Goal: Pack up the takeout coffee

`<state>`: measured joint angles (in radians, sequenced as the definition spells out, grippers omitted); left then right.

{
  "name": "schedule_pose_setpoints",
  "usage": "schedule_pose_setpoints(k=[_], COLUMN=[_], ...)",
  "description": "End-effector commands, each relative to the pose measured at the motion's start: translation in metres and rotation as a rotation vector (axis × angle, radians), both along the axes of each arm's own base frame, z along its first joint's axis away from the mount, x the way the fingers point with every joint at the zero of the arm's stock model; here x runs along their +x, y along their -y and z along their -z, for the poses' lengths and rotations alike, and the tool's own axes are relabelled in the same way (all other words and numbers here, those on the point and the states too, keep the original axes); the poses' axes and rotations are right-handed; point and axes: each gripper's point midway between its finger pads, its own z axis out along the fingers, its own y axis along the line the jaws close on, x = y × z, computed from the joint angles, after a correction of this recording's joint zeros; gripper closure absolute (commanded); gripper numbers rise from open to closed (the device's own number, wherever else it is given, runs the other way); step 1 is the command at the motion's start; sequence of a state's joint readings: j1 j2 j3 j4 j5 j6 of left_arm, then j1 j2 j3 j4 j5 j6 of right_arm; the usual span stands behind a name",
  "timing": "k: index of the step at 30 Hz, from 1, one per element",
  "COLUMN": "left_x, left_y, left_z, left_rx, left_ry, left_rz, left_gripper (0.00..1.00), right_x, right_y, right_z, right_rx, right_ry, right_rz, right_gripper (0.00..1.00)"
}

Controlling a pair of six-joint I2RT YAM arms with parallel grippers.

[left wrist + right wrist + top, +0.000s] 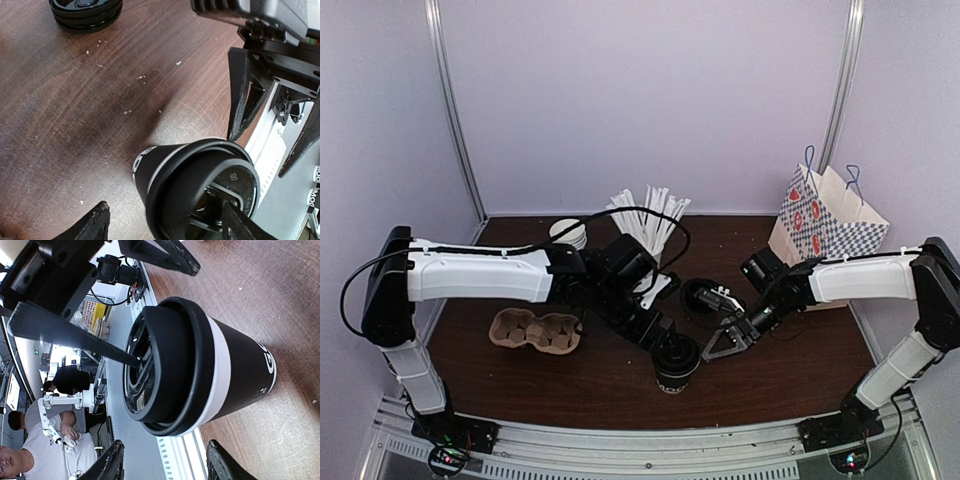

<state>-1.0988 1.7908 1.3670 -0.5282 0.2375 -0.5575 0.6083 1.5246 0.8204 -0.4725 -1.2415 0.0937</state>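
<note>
Wooden worktop (610, 385) holds the takeout coffee (676, 365); left tool (665, 340) and right tool (718, 347), both wide, could topple it by brushing.

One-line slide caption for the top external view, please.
The left gripper open over the lidded takeout coffee, the right gripper open beside it; cup carrier left, paper bag right.

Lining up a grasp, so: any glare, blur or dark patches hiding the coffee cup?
Top view: evenly lit, but the black takeout coffee barely stands out from the dark table. Left wrist view: its lid is close and slightly soft, with a pale sheen on the wood beside it. Right wrist view: cup sharp, frame turned sideways, background beyond the table edge bright.
</note>
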Motion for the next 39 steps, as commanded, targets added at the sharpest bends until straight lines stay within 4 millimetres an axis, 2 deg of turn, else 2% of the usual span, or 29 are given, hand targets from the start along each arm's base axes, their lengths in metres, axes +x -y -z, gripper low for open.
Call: schedule_pose_setpoints(k=[1,9,24,34,39], left_x=[0.006,-0.005,-0.009,-0.012,-0.013], left_y=[-0.004,-0.006,0.001,0.001,0.001], left_z=[-0.028,-0.016,-0.001,0.009,0.015], left_rx=[-0.04,-0.029,-0.024,-0.009,0.002], left_ry=[0.062,-0.006,-0.057,-0.082,-0.088], left_rz=[-0.012,0.005,0.026,0.033,0.033], left_gripper=[0.23,0.34,0.52,0.55,0.57], right_x=[0.005,0.01,0.015,0.013,0.015], right_y=[0.0,-0.006,-0.011,-0.014,-0.012], right_z=[-0.01,-0.01,-0.008,-0.003,0.006], right_rx=[0.017,0.026,0.034,0.023,-0.009], right_ry=[0.044,0.006,-0.021,-0.025,-0.022], right_rz=[0.006,0.022,0.033,0.027,0.034], right_gripper=[0.45,0.49,0.57,0.61,0.66])
